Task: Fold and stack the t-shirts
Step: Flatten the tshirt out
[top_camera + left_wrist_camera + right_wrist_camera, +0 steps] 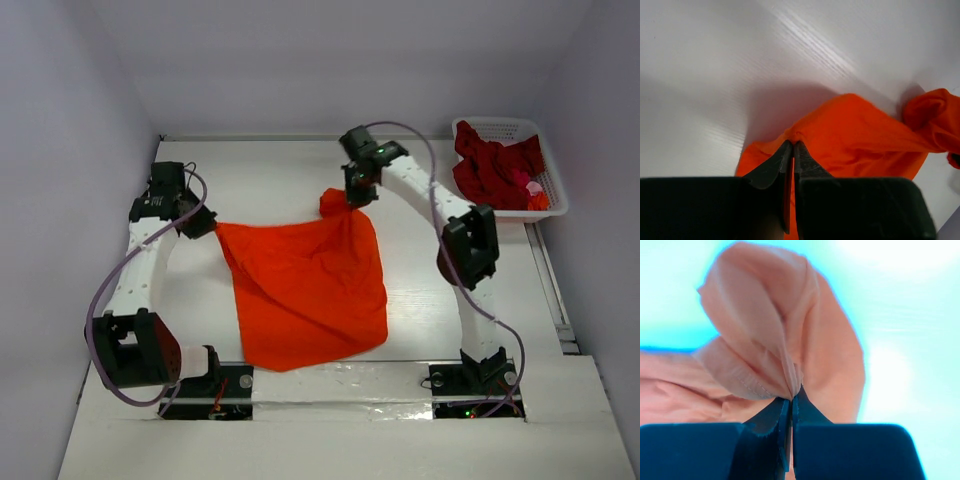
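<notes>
The bright orange t-shirt (305, 285) lies spread over the middle of the table, its far edge stretched between both arms. My left gripper (205, 222) is shut on its far left corner, and the cloth (860, 130) bunches at my fingertips (793, 143). My right gripper (352, 196) is shut on the far right corner, where a sleeve bunches up. There the orange fabric (775, 340) looks washed out and pinches between my jaws (791, 399). A dark red t-shirt (495, 165) sits crumpled in the basket at the back right.
The white plastic lattice basket (556, 200) stands at the far right corner of the table, holding the red cloth and a small pink-orange item (535, 193). White walls enclose the table on three sides. The arm bases sit at the near edge.
</notes>
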`<state>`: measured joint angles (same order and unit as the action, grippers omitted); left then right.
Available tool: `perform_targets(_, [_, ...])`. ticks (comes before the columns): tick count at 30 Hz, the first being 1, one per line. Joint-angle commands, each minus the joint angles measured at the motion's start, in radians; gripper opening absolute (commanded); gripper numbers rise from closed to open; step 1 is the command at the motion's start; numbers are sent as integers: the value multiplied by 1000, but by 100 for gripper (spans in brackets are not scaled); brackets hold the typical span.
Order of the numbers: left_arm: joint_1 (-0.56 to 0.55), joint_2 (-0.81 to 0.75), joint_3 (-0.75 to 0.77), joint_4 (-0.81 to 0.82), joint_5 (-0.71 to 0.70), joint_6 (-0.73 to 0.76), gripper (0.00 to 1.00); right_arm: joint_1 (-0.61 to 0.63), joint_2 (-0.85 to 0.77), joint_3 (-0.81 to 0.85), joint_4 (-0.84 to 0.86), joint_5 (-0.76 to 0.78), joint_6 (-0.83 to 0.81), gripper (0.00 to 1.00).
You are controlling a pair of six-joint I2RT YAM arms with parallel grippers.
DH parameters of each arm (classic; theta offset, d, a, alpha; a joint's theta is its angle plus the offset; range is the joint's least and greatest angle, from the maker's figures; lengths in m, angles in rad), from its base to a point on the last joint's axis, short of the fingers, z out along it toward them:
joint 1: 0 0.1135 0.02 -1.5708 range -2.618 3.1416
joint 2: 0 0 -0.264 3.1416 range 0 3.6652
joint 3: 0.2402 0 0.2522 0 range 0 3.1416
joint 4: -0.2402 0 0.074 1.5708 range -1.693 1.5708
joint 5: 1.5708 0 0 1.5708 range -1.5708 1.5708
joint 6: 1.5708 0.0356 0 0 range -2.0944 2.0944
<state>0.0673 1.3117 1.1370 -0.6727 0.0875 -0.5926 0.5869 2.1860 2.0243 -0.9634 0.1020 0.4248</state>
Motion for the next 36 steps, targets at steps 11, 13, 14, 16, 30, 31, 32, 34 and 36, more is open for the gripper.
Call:
perform_targets(11, [3,9,233,-15,-29,36,0,-239,-338,123,-28,-142,-8,0])
perform_targets(13, [3,0,250,-16,-20,36,0,-239,-362,143,-29,-159,-9,0])
perform_targets(14, [3,0,266,-18,-12,34,0,-239,-373,149,-31,-166,-9,0])
perform_targets(16, [3,-6,285,-22,-6,33,0,-239,-394,165,-32,-196,-12,0])
perform_targets(30, [3,-133,495,36,112,53,0,-239,-683,82,34,-188,-32,0])
perform_targets(31, [3,-150,503,47,122,56,0,-239,-734,50,43,-197,-26,0])
perform_targets(32, [3,-167,512,50,132,57,0,-239,-762,30,61,-202,-24,0])
perform_targets(34, [3,-230,514,58,162,68,0,-230,-863,-24,87,-208,-21,0])
perform_targets(36, [3,-303,495,74,201,79,0,-229,-937,-120,133,-223,-20,0])
